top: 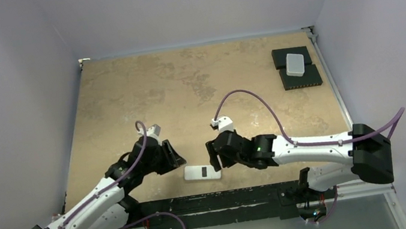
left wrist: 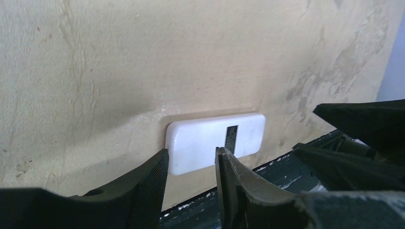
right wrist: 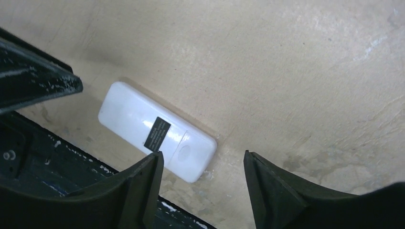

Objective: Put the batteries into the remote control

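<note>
The remote control (top: 202,173) lies flat on the tan table near its front edge, plain white back up, with a small black label across it. It shows in the left wrist view (left wrist: 215,140) and the right wrist view (right wrist: 157,130). My left gripper (top: 178,158) hovers just left of it, open, nothing between its fingers (left wrist: 192,152). My right gripper (top: 214,156) hovers just right of it, open wider and empty (right wrist: 203,157). Neither touches the remote. The batteries are out of view.
A plain white box (top: 295,64) sits on black pads (top: 301,77) at the far right of the table. A black rail (top: 219,200) runs along the near edge, close under the remote. Walls enclose the table on three sides.
</note>
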### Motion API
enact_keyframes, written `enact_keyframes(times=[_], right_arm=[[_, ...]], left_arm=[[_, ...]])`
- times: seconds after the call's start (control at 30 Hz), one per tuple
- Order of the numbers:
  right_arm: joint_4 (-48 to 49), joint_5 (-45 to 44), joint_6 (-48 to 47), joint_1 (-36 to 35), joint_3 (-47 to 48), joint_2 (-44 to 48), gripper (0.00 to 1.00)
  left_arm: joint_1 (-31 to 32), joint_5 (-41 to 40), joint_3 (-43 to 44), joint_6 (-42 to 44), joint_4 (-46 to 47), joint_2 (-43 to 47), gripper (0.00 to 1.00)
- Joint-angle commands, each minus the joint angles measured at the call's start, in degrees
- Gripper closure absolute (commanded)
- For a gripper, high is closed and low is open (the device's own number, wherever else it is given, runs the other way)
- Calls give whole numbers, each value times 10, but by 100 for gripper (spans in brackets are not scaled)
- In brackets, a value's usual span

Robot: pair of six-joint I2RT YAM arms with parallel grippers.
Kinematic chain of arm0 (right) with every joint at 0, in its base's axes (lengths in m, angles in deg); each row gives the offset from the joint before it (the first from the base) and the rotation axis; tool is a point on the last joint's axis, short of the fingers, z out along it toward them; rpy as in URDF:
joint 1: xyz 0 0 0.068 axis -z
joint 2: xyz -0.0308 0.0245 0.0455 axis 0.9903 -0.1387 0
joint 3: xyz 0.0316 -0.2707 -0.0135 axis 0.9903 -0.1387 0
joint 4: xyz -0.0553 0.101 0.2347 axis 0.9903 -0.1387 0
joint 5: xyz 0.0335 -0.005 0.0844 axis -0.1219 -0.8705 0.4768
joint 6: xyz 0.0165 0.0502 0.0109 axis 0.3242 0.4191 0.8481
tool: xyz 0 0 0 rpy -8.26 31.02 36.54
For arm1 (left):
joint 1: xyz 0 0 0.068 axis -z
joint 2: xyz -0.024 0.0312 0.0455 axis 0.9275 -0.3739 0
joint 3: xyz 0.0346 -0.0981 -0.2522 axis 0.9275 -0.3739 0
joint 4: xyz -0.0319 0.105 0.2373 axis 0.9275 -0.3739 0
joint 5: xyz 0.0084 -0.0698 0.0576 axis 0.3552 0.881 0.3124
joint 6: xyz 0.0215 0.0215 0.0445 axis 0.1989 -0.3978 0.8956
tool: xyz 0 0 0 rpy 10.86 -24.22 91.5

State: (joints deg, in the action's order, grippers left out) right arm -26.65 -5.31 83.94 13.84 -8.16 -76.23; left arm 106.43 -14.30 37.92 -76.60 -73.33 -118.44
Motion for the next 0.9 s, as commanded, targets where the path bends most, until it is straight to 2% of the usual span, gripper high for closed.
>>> enact_keyframes(times=[0.0,0.23,0.37,0.63,0.87], right_arm=[[37,46,-137,-1,21,12,28],[41,169,-306,-1,54,-25,15],[30,201,-366,-2,68,-47,7],[-11,204,-469,-14,102,-110,4],[-48,196,-502,-16,144,-175,5]], left_arm=[[2,-33,63,26,-48,20,59],[2,-81,109,36,-104,51,58],[2,-94,123,36,-130,71,57],[3,-114,160,21,-191,119,56],[3,-140,197,15,-234,160,54]])
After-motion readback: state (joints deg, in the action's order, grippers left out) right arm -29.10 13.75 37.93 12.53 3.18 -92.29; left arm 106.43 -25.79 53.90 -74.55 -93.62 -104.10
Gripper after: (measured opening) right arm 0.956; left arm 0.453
